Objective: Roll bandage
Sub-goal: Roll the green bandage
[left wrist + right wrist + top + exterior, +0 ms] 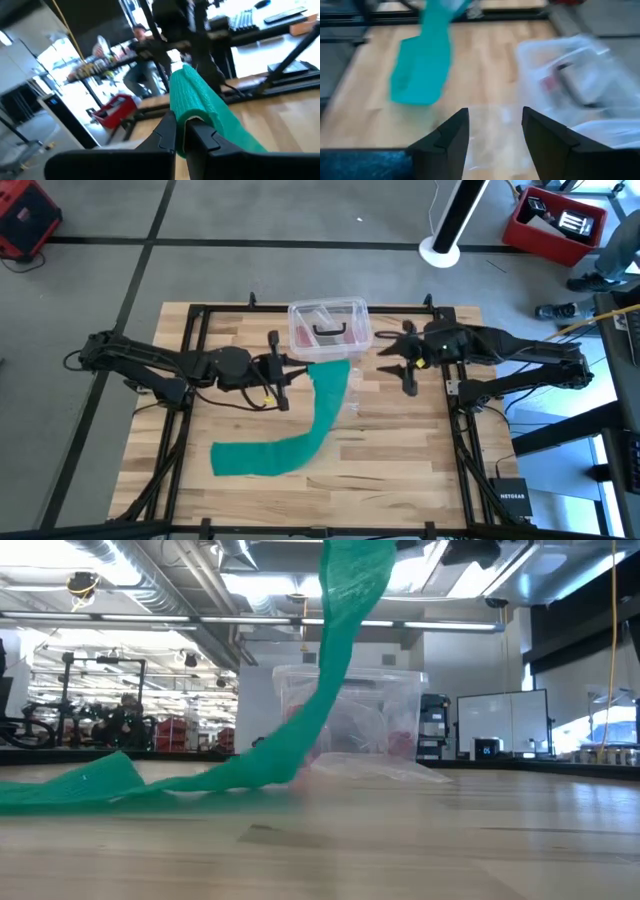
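Note:
The teal-green bandage (pixel 320 425) is a long flat strip. Its far end is lifted next to the clear plastic box (pixel 330 325), and its near end (pixel 245 458) lies flat on the table. My left gripper (pixel 300 370) is shut on the lifted end, which also shows in the left wrist view with the gripper (pixel 182 132). In the low view the bandage (pixel 330 680) hangs from the picture's top down to the table. My right gripper (pixel 495 135) hovers open above the table to the right of the box, holding nothing. My left gripper pinches the bandage's lifted far end (pixel 192 116) between its two fingers, coming level from the table's left. The cloth bulges in a rounded fold (pixel 192 85) above the fingertips. From the hold the strip slants down, and its near end rests on the table.
The clear plastic box (pixel 580 80) with pinkish contents stands at the table's far middle, between the two grippers. A clear plastic sheet (pixel 380 768) lies in front of it. Black frame rails (pixel 190 340) run along the table's edges. Bare wood (pixel 400 460) lies to the near right.

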`<state>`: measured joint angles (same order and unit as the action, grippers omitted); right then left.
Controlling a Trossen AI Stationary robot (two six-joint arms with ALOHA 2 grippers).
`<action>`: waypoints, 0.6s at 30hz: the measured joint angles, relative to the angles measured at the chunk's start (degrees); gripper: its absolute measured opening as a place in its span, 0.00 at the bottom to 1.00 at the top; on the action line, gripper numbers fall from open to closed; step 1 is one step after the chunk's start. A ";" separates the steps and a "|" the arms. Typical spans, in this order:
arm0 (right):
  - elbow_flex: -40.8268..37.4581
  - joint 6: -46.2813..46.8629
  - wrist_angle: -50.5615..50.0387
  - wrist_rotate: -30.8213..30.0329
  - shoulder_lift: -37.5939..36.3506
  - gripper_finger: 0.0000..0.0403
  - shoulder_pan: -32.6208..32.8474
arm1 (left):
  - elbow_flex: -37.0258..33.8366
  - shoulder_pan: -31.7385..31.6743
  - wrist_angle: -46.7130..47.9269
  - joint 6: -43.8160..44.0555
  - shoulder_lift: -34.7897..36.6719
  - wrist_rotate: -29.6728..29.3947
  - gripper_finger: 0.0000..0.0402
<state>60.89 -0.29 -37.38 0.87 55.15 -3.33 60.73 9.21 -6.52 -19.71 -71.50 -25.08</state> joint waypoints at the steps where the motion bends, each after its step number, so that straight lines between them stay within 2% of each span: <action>1: -1.38 0.58 0.98 1.75 -0.04 0.46 0.34 | 0.00 0.00 -1.17 -0.95 -0.02 -0.10 0.01; 3: -5.69 1.76 5.01 3.34 -0.28 0.45 2.06 | 0.00 -0.19 -2.99 -3.03 0.00 -0.25 0.02; 5: -11.95 2.26 12.43 2.12 -0.24 0.43 3.99 | 0.00 -0.35 -3.78 -3.69 0.02 -0.63 0.02; 8: -21.99 4.04 32.78 0.09 0.29 0.41 6.85 | 0.00 -0.73 -3.07 -5.64 0.00 -0.94 0.01; 11: -29.08 7.29 46.91 -2.61 1.78 0.40 8.88 | 0.00 -0.79 -2.10 -6.52 -0.09 -2.35 0.01; 14: -32.17 12.31 54.82 -4.79 3.29 0.39 9.91 | 0.00 -0.74 -2.25 -7.65 -0.13 -2.94 0.02; 18: -32.79 18.69 58.59 -4.57 5.97 0.39 10.16 | 0.00 -0.79 -2.42 -8.72 -0.11 -2.96 0.03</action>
<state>28.09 18.40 21.21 -3.70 61.13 6.83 60.73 8.43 -8.94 -28.43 -71.61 -28.04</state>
